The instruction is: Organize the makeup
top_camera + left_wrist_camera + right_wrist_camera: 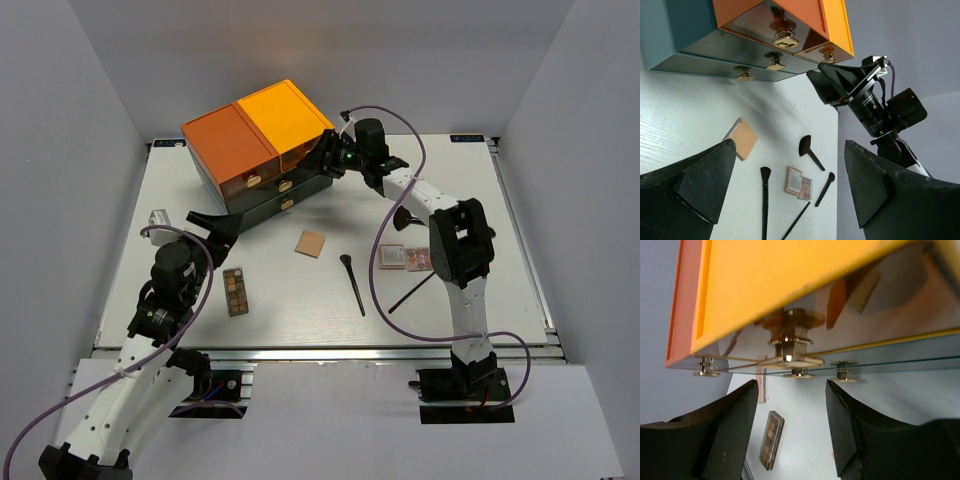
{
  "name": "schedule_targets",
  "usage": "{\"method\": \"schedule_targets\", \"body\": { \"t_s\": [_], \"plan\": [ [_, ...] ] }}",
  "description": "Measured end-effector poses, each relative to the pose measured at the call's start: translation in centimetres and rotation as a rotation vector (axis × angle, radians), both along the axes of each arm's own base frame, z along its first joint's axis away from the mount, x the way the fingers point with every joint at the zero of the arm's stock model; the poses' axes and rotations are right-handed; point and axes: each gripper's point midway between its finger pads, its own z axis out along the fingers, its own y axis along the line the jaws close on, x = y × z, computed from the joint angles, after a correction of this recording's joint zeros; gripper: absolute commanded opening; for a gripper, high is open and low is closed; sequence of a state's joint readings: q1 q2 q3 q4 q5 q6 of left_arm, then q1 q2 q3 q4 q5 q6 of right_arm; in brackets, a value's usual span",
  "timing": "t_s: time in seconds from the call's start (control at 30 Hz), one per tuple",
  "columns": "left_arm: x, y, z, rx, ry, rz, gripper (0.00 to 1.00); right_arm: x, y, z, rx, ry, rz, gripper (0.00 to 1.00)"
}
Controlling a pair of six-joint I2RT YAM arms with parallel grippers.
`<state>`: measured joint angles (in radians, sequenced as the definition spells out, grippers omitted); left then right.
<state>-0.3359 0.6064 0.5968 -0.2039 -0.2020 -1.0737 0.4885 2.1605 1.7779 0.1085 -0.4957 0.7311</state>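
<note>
At the front of the yellow-orange top drawer [790, 280], my right fingers [715, 440] stand spread apart and empty. The brass knob [788, 342] sits just ahead of the gap between them, and as far as I can tell they are not touching it. I judge I am lined up here to close on the knob and pull the drawer out, so the makeup has somewhere to go. More knobs sit close below on the drawer box [260, 140], so my aim has to be clean.

My left fingers [690, 190] are released too and hold nothing. They hover over the surface [300, 320] at the left, pointed toward the box.

All the makeup lies out on the surface. The eyeshadow palette [237, 291] is near my left arm and the tan compact [312, 243] is in the middle. A black-handled brush [352, 283] lies near the compact. The pink palettes [405, 257], a second brush [410, 292] and a broad-headed brush [405, 218] lie by my right arm. That arm reaches over them, so it would block a grab from above. A small pale item [157, 217] at the left edge is too small to identify.
</note>
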Motion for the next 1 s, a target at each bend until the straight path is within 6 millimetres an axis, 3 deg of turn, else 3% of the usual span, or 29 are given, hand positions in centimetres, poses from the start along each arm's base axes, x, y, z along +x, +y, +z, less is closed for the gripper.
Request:
{"method": "schedule_targets", "body": {
  "t_s": [0.23,0.33,0.5,0.73,1.0],
  "plan": [
    [-0.8,0.8,-0.5,0.004,0.022,0.031,0.98,1.6,0.2,1.9,0.033,-0.064,-0.041,0.56],
    [-0.9,1.2,-1.0,0.007,0.039,0.048,0.98,2.1,0.2,1.5,0.03,-0.064,-0.053,0.54],
    [-1.2,1.6,-2.1,0.018,0.069,0.07,0.98,3.0,0.1,0.9,0.035,-0.078,-0.062,0.42],
    [-1.3,1.9,-3.1,0.025,0.096,0.083,0.98,3.2,-0.1,1.1,0.043,-0.087,-0.067,0.62],
    [-1.3,1.9,-3.3,0.023,0.1,0.083,0.98,4.6,-1.5,1.6,0.054,-0.106,-0.108,0.58]
  ]
}}
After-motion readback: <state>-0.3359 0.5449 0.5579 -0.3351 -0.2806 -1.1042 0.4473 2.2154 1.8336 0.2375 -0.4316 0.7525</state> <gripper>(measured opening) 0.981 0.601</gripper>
